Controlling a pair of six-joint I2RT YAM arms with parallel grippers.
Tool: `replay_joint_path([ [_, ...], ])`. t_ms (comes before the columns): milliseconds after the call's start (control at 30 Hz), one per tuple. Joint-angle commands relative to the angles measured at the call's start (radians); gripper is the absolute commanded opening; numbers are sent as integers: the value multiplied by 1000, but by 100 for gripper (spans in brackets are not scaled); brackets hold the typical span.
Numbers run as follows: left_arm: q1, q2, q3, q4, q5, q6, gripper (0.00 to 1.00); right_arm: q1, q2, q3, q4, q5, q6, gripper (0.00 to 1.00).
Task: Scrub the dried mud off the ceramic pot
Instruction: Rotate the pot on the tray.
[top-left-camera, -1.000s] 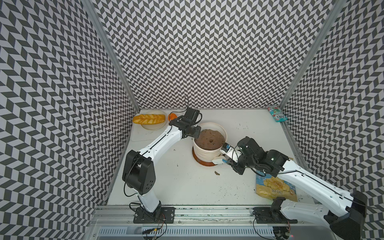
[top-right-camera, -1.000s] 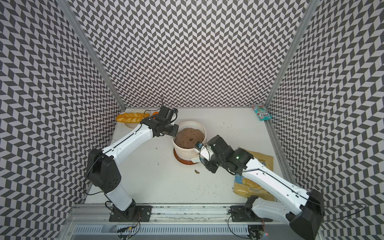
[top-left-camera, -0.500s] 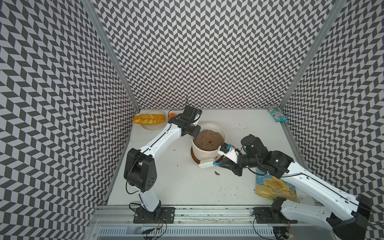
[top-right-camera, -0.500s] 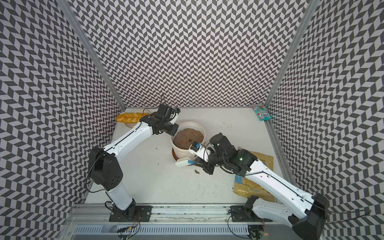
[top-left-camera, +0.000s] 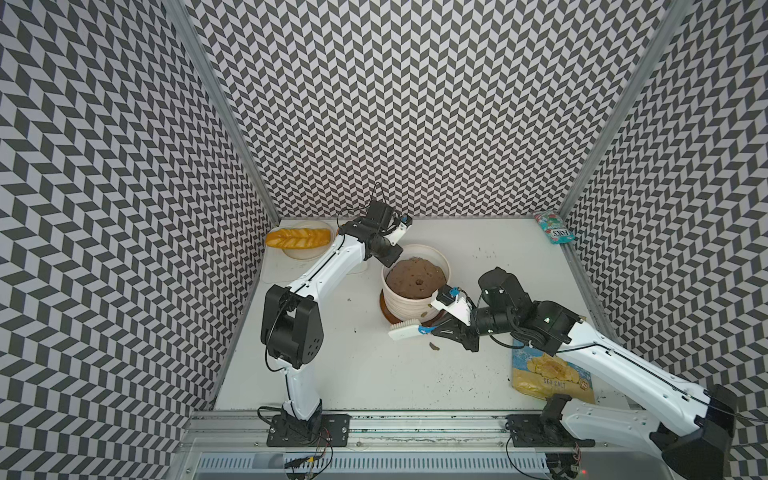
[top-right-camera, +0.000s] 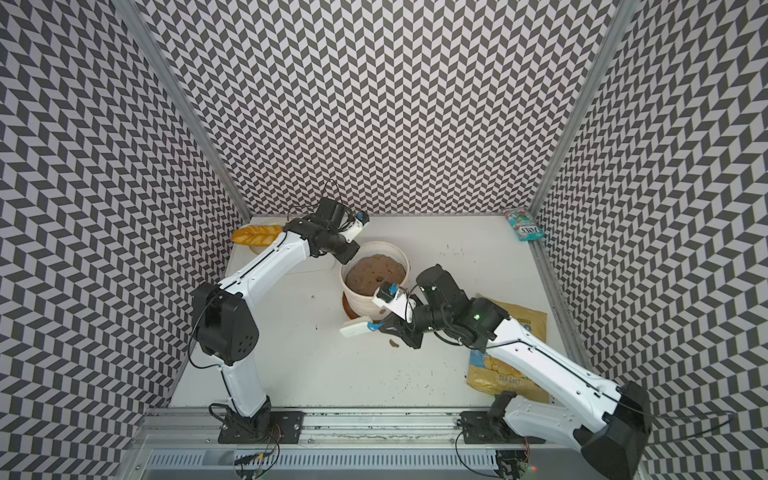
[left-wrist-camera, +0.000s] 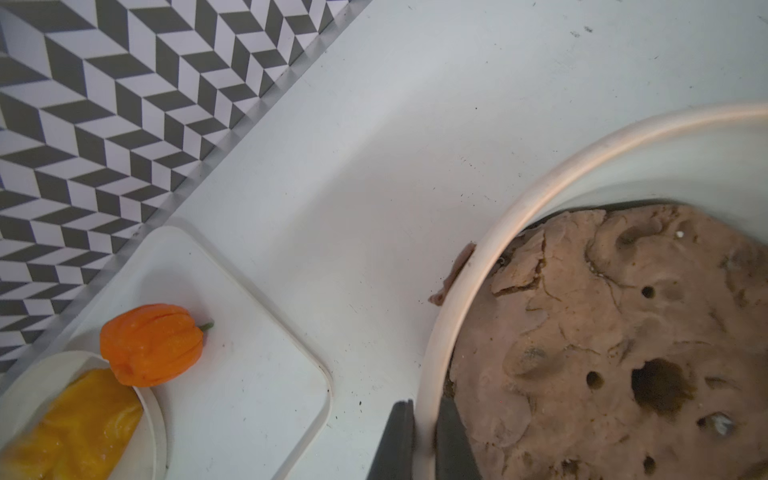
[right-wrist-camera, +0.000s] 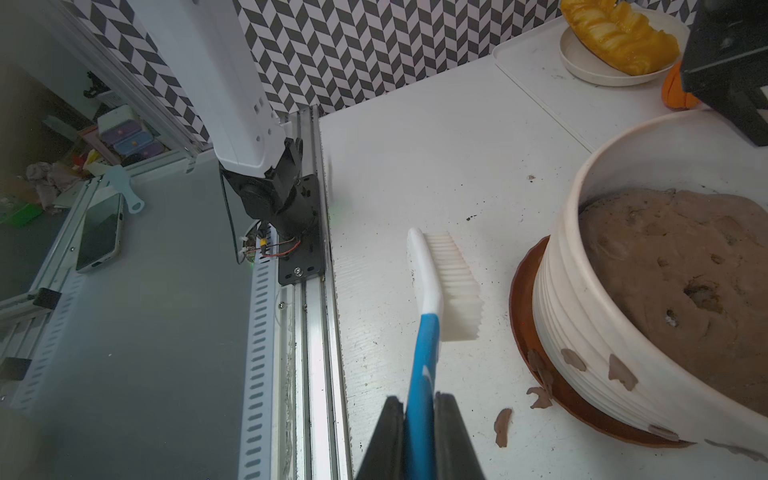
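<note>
Left tool (left-wrist-camera: 424, 419) was clamped on the far-left rim of the wide cream-white ribbed ceramic pot (top-left-camera: 405, 305). Tan-brown dried mud blotches (right-wrist-camera: 621, 372) sat on the pot's lower near wall. Blue-handled white plastic brush (right-wrist-camera: 440, 286) was held alongside that wall, bristles facing it, apart. Right tool (right-wrist-camera: 419, 409) gripped the handle, nearer the mud.

We take this for a robotics lab test cell: chevron-patterned panels (top-left-camera: 415, 104) box in a white tabletop (top-left-camera: 374, 374), and two robot arms (top-left-camera: 324, 270) bolt to an aluminium rail (top-left-camera: 415, 419). Past that rail, away from the right hand (right-wrist-camera: 419, 399), lies what may be a phone (right-wrist-camera: 99, 232) among loose clutter (right-wrist-camera: 45, 178).
</note>
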Motion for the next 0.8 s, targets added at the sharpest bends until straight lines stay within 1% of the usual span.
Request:
replay_joint_path([
  [0,-6,57,62,-50,81,103,0,3,-4,-15,75,-22,17,0],
  [67,-4,73,84,-59,87,113,0,4,-3,-15,72,-6,16,0],
  [200,-2,73,98,-54,60,92,1,4,0,-11,61,31,14,0],
  [233,-2,68,99,-55,52,80,4,3,1,-9,61,35,13,0],
  [267,0,60,100,-57,43,65,11,3,5,-7,59,38,12,0],
  [367,5,19,87,-43,24,25,25,2,15,-3,48,48,5,0],
  [400,7,2,81,-34,20,1,28,3,17,-3,46,51,4,0],
  [433,10,-19,75,-22,14,-23,34,2,19,-3,43,59,3,0],
  [500,11,-56,64,0,-38,-97,47,2,17,-7,39,66,1,0],
  [533,12,-68,70,-10,-56,-133,48,2,14,-10,39,67,2,0],
  [633,11,-101,85,-55,-49,-242,51,2,-2,-21,55,75,8,0],
  [733,8,-126,78,-122,-74,-382,52,2,-12,-27,63,71,14,0],
  [767,7,-129,74,-158,-86,-431,51,2,-17,-29,67,65,16,0],
])
